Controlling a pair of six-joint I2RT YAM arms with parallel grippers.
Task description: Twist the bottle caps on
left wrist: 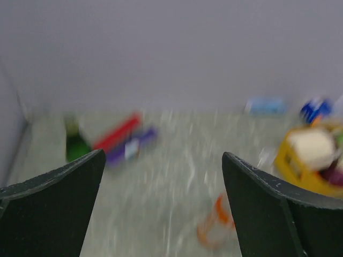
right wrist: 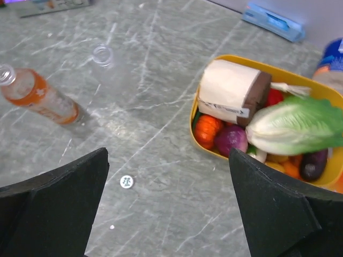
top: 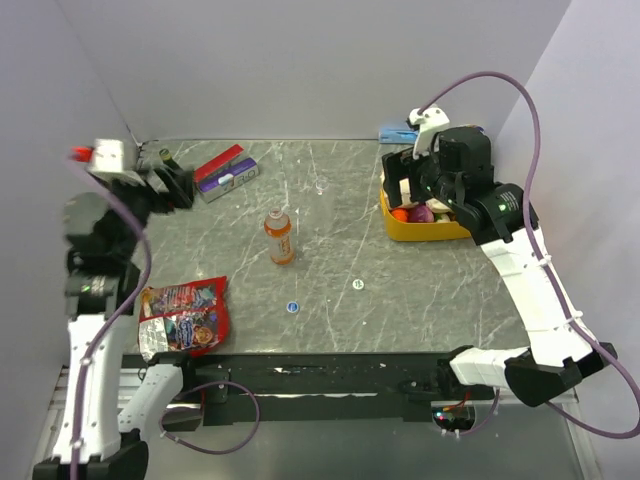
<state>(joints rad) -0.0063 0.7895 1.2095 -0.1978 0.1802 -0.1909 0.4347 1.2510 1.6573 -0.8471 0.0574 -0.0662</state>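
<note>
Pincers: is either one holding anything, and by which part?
Nothing is held. The left pincer and right pincer are open and empty; the bottle, blue cap and white cap sit untouched.

The table (top: 420, 290) has a smooth, stone-look grey top with pale veins and a faint sheen. The bottle (top: 279, 237) is clear, glossy plastic. The white cap (right wrist: 126, 182) looks like matt plastic. The bag (top: 185, 316) is shiny, crinkled foil. The tray (top: 430, 235) is smooth yellow plastic. The right fingers (right wrist: 59, 198) are matt black and finely grainy.
</note>
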